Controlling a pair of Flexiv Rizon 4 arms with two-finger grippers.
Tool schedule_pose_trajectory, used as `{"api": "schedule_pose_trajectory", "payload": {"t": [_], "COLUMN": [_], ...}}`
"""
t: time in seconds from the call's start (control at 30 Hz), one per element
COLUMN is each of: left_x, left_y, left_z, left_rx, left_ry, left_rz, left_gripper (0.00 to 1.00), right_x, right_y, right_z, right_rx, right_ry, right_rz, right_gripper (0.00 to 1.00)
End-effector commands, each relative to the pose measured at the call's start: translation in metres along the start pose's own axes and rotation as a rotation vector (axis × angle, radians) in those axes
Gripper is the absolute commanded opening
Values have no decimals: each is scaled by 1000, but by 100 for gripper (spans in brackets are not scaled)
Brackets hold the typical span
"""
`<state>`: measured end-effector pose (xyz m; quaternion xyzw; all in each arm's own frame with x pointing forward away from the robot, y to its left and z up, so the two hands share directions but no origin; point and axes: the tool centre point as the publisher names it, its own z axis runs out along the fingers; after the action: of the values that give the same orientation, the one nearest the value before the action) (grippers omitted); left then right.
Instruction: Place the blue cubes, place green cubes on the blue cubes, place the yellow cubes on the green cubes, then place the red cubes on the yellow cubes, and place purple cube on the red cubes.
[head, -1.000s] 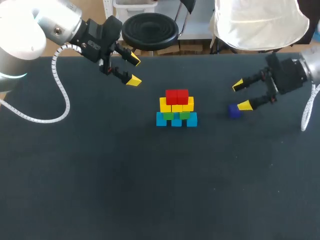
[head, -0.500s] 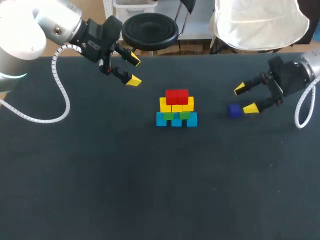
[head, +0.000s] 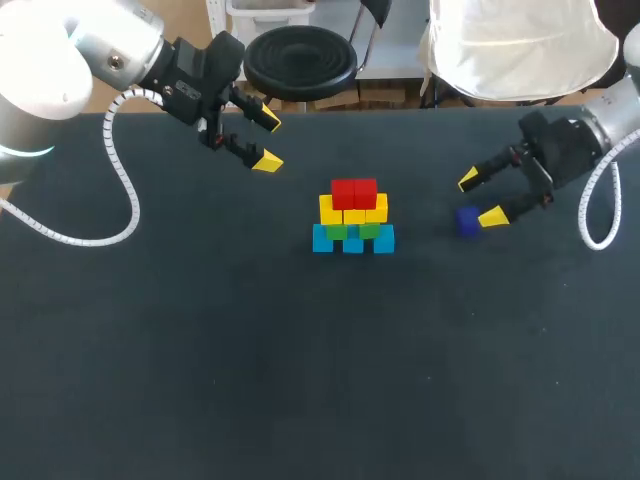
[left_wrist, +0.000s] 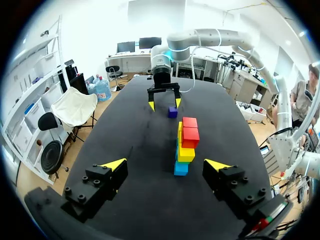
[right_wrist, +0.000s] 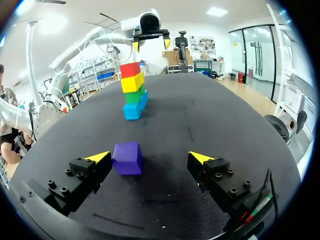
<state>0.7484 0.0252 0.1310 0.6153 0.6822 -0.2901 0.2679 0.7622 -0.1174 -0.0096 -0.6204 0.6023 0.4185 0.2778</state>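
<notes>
Right gripper (head: 479, 198), fingers spread, is hovering near the tabletop's right edge — the purple cube (head: 468, 221) is sitting off-centre, just beside one finger, so centring before clenching looks wise.

From both wrist cameras the stack (right_wrist: 131, 90) is seen end-on, so the nearest cube of each layer shows best and the rest of each row is at least partly hidden behind it; from the head camera the green cubes (head: 338, 231) show only as thin strips under the yellow cubes (head: 353, 210). The left arm (head: 60, 60) and the right arm (head: 612, 118) are cut off by the head view's sides, and whether the lower tip of the right gripper (head: 479, 198) touches the purple cube (head: 467, 222) cannot be told
</notes>
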Motion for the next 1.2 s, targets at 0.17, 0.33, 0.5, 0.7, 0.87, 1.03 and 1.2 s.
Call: {"api": "schedule_pose_trajectory", "payload": {"t": [0.17, 0.33, 0.5, 0.7, 0.87, 1.03, 1.2], "left_x": [0, 0, 0, 0, 0, 0, 0], "left_y": [1, 1, 1, 1, 1, 1, 1], "left_z": [0, 0, 0, 0, 0, 0, 0], "left_rx": [2, 2, 2, 2, 2, 2, 2], "left_ry": [2, 2, 2, 2, 2, 2, 2], "left_rz": [1, 1, 1, 1, 1, 1, 1], "left_gripper": [100, 100, 100, 100, 100, 100, 100], "right_x": [2, 0, 2, -1, -6, -6, -6], "right_y": [1, 5, 13, 6, 0, -4, -7], "right_z": [5, 5, -4, -8, -3, 3, 5], "right_rx": [35, 2, -35, -67, -86, -103, -107], "right_ry": [17, -3, -2, 22, 36, 41, 39], "right_rz": [13, 2, -27, -63, -90, -101, -107], "right_gripper": [100, 100, 100, 100, 100, 100, 100]}}
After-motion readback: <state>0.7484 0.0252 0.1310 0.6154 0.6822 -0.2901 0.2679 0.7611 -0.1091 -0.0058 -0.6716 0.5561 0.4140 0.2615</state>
